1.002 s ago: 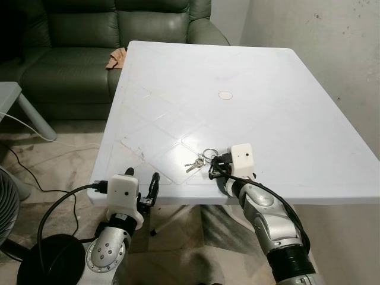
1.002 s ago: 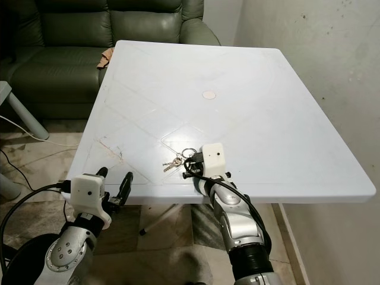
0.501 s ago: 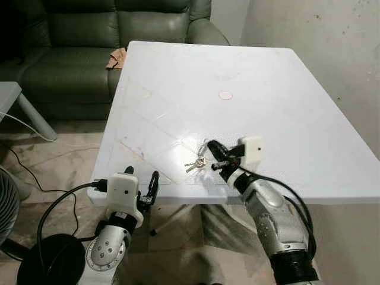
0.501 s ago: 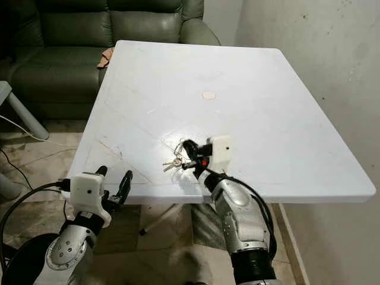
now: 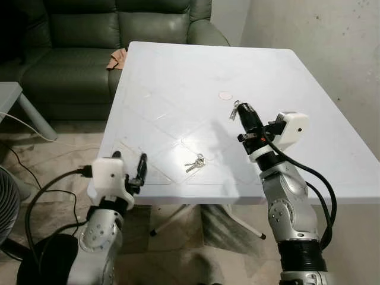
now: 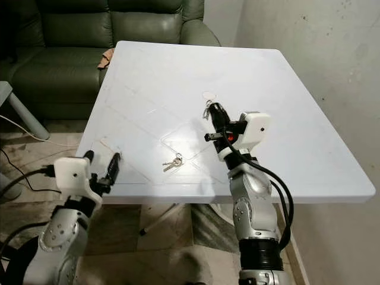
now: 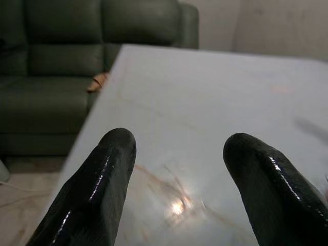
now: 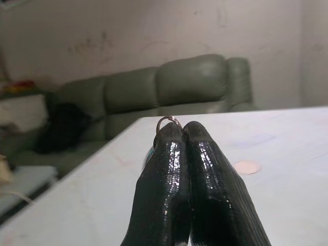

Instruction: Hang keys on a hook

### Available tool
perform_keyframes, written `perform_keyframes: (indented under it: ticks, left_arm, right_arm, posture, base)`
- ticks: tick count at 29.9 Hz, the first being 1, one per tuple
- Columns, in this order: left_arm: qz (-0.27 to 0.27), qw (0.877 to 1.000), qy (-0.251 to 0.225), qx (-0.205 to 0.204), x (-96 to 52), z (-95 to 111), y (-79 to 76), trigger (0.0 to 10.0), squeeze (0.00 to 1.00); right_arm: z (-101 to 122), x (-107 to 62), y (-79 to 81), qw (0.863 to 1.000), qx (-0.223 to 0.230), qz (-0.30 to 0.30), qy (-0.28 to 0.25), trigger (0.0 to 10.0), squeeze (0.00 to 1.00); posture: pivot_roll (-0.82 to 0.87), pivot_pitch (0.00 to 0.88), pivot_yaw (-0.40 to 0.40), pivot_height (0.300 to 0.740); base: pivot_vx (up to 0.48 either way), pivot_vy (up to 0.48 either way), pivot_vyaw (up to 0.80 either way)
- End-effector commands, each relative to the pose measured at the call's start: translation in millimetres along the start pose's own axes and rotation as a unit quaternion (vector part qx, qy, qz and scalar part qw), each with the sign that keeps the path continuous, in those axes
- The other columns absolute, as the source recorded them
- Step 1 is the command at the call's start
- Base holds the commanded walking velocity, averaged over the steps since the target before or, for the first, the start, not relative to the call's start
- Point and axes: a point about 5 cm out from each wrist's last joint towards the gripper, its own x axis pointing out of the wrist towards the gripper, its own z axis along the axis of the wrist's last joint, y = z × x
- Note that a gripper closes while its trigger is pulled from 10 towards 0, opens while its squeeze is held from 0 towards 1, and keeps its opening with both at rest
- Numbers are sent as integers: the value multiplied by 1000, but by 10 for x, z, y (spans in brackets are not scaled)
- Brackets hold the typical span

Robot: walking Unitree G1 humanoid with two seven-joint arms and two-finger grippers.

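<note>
Right gripper [image 5: 241, 110], raised above the white table [image 5: 297, 77] right of frame centre, with its fingers pressed together on a small metal ring [image 8: 167, 121] at their tips. A bunch of keys [image 5: 195, 162] is seen lying flat on the table, lower centre, well apart from that gripper. Left gripper [image 7: 177, 154] is held spread at the table's near edge, lower left. The keys are judged light, rigid, slippery and prone to swing; the ring is best taken edgewise.
</note>
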Motion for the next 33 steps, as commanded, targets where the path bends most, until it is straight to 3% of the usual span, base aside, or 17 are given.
perform_keyframes:
  ticks: [1,4,9,13,21,23,33]
  left_arm:
    - [22,1000,-7,-3,11,33,102,10000,0]
    - [49,998,-29,4,33,140,266,10000,0]
    - [66,997,-36,16,24,176,430,10000,0]
    - [87,996,-33,-3,33,160,577,10000,0]
    - [99,994,-40,5,81,199,656,10000,0]
    - [97,995,-29,6,115,179,669,10000,0]
    - [91,995,-25,3,152,150,636,10000,0]
  right_arm:
    - [67,2,-38,999,-34,-15,-11,10000,0]
    - [104,-58,-100,997,-74,-24,-8,10000,0]
    - [60,-172,-126,996,-82,-23,16,10000,0]
    - [-44,-293,-169,994,-93,-44,37,10000,0]
    - [-134,-312,-164,991,-97,-60,74,10000,0]
    - [-120,-271,-133,993,-74,-55,72,10000,0]
    - [-147,-207,-127,991,-98,-53,77,10000,0]
  posture:
    - [-31,47,-44,740]
    - [-30,37,-41,740]
    - [-33,33,-39,740]
    - [-49,17,-39,740]
    - [-55,15,-34,740]
    - [-62,5,-33,740]
    - [-52,0,-36,740]
  base:
    - [0,0,0]
    - [0,0,0]
    - [0,0,0]
    - [0,0,0]
    - [0,0,-313]
    - [0,0,-788]
    - [0,0,-789]
